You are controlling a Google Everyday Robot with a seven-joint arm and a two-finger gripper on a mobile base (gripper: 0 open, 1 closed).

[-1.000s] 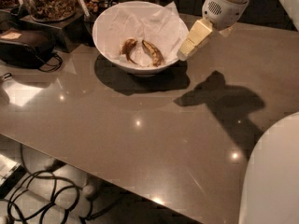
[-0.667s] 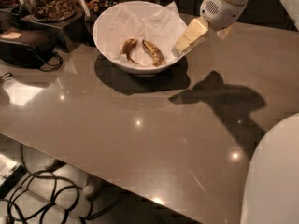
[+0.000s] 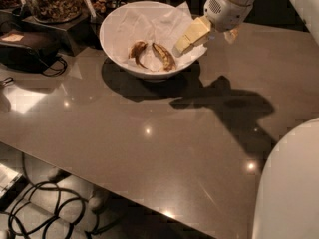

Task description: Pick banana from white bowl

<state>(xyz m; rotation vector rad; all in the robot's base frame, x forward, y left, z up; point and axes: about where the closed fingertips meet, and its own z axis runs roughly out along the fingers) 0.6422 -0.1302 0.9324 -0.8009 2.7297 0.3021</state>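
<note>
The white bowl (image 3: pixel 110 43) stands at the back of the brown table, lined with crumpled white paper. The banana (image 3: pixel 164 57), yellow-brown with dark blotches, lies in it right of centre. A shorter, darker, curled banana piece (image 3: pixel 136 52) lies to its left. My gripper (image 3: pixel 205 44) hangs over the bowl's right rim, above and to the right of the banana and apart from it. It is open and empty. One cream finger (image 3: pixel 192 35) points down-left into the bowl. The other finger (image 3: pixel 231 34) shows only partly behind the white wrist.
The brown table (image 3: pixel 149 133) has its front edge running diagonally, with cables (image 3: pixel 45 213) on the floor below it. A black device (image 3: pixel 25 49) and containers of snacks (image 3: pixel 52 1) stand at the back left. My white body (image 3: pixel 289 183) fills the lower right corner.
My gripper has moved left, from beside the bowl's right side to over its right rim. The banana and the bowl have not moved.
</note>
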